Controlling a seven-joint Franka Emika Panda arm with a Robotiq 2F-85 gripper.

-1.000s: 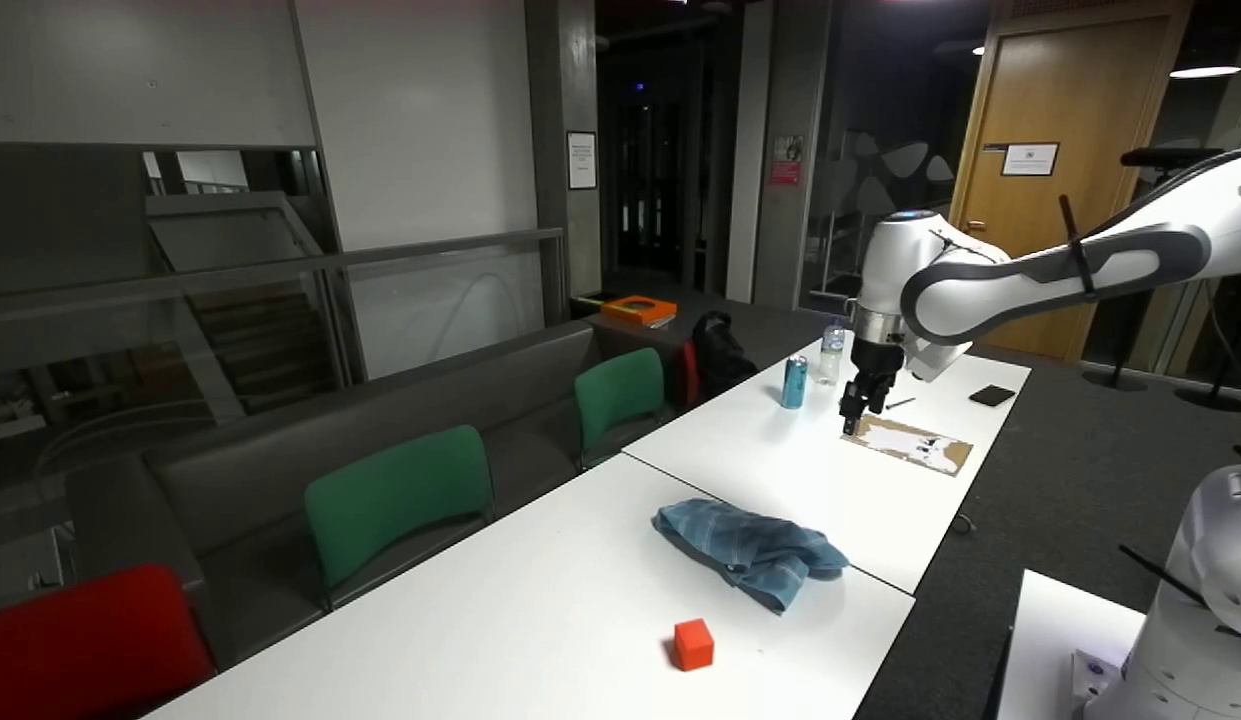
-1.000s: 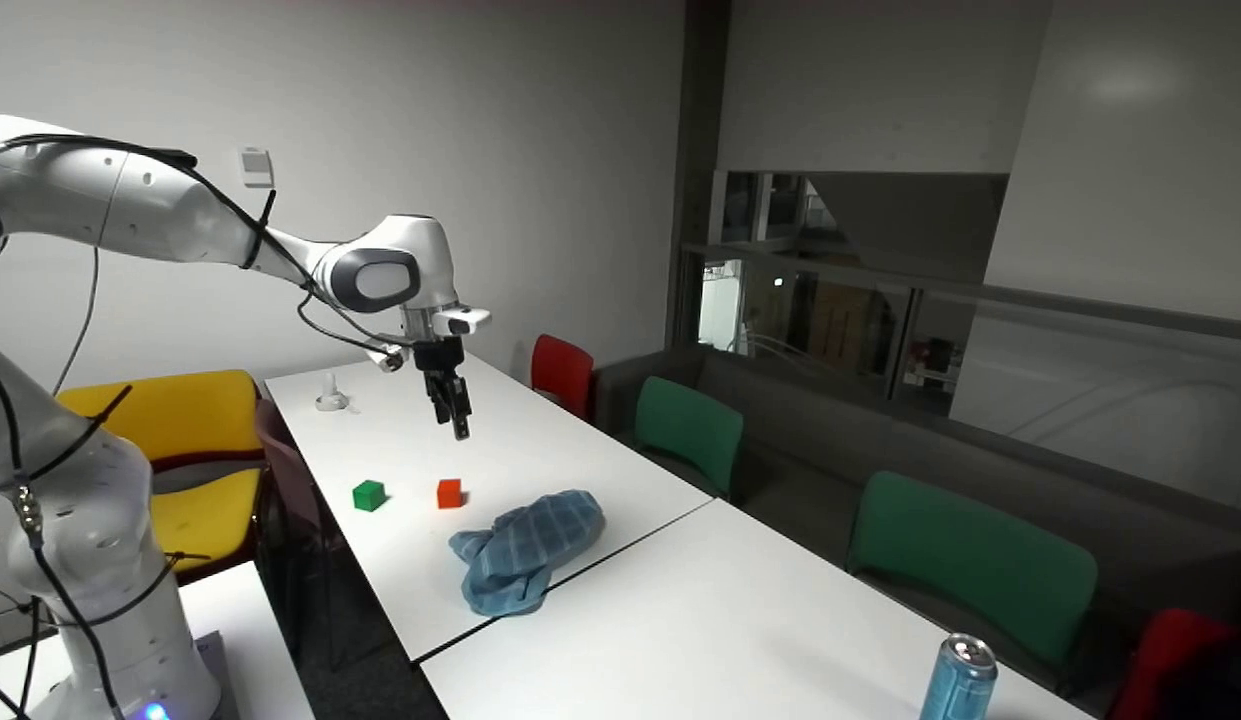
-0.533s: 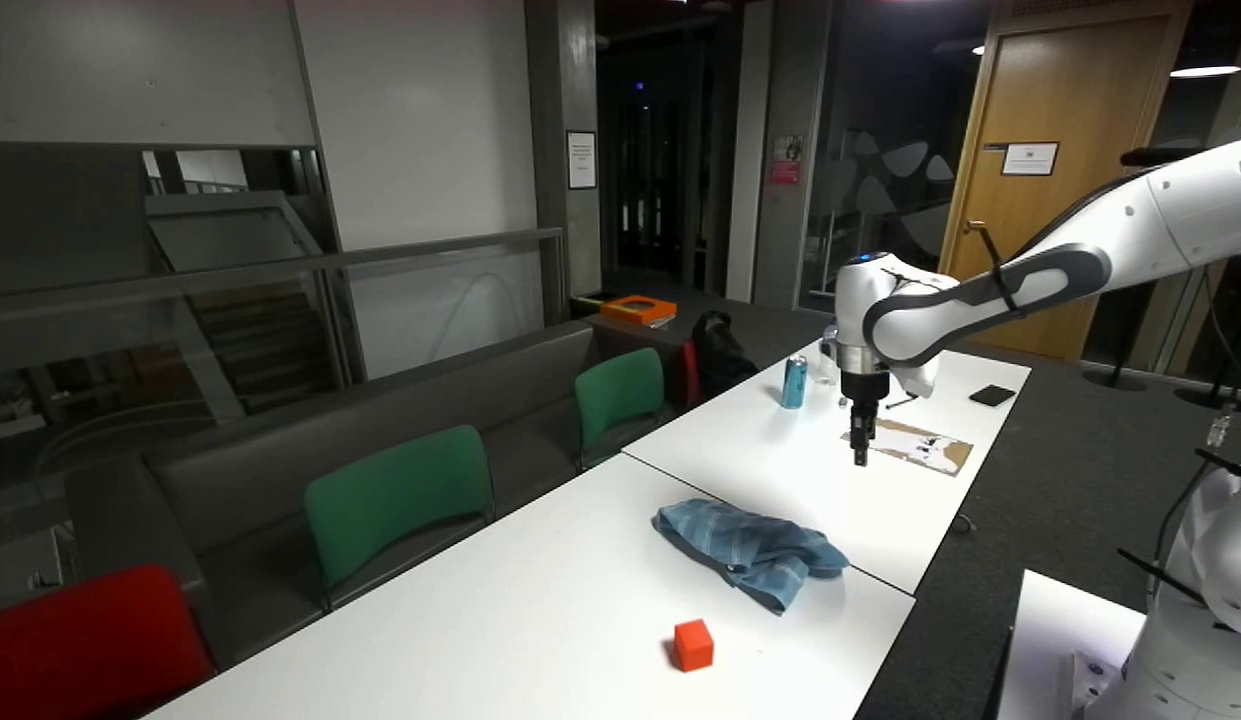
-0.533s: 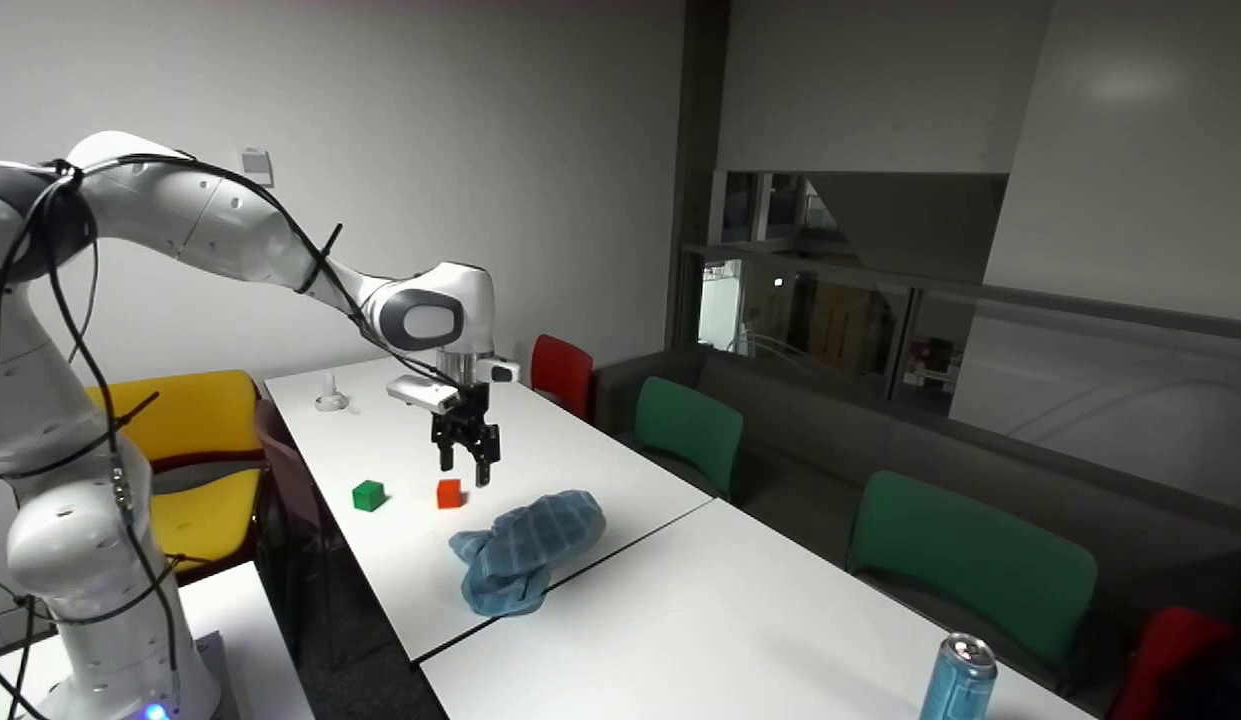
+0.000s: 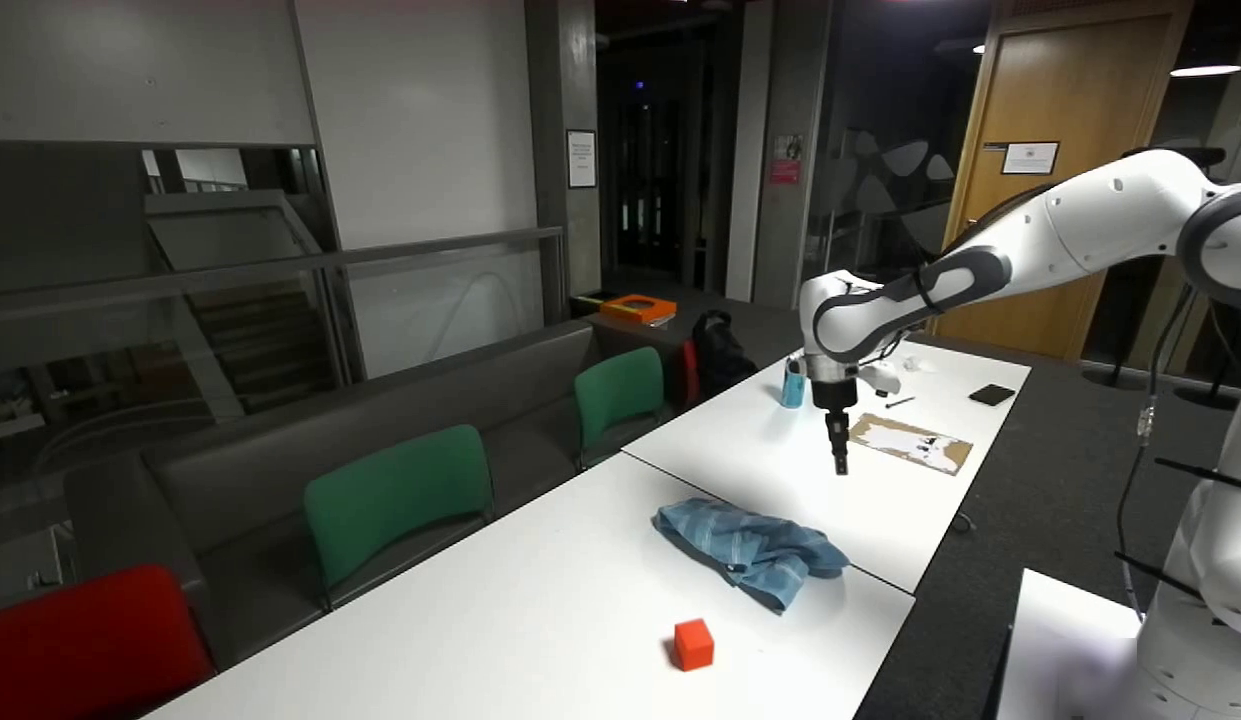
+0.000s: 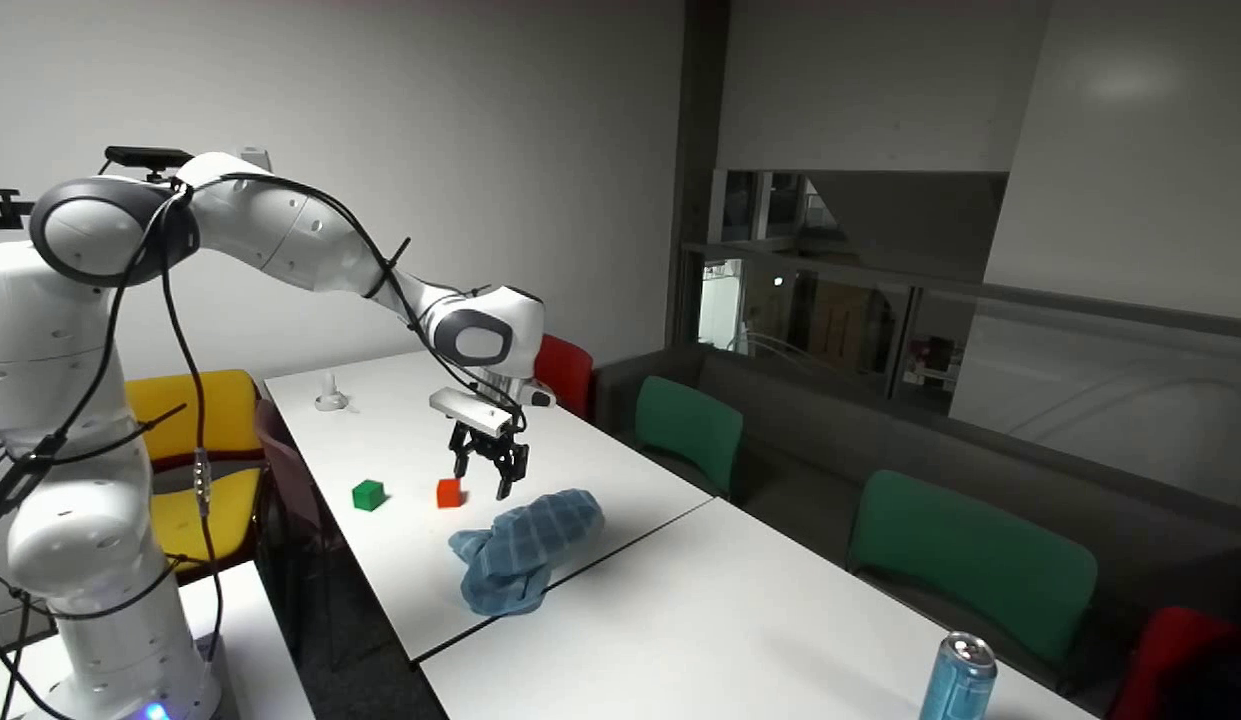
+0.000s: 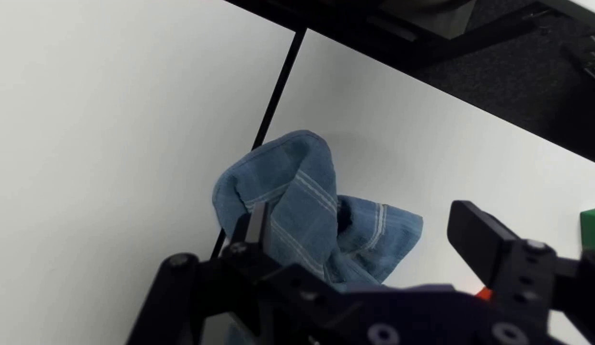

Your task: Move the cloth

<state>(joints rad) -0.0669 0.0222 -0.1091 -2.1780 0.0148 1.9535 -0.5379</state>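
The cloth (image 7: 316, 201) is blue with pale stripes and lies rumpled on the white table, in both exterior views close to the seam between two table tops. Above the table near the cloth (image 6: 535, 545) hangs my gripper (image 6: 482, 480), pointing down and not touching it. The wrist view shows the gripper (image 7: 359, 211) with its fingers wide apart and nothing held between them. Beneath, part of the cloth shows in the gap, and some of it is hidden behind the left finger (image 7: 256, 225) and the gripper body.
A red block (image 6: 449, 493) and a green block (image 6: 369, 495) sit beside the cloth. Farther off on the table are a blue can (image 6: 960, 680), a cardboard piece (image 5: 915, 447) and a dark phone (image 5: 992, 395). Chairs line the far table edge.
My gripper has come down and, in an exterior view, moved right toward the cloth. It has also turned, so both fingers now show there. The cloth and blocks have not moved.
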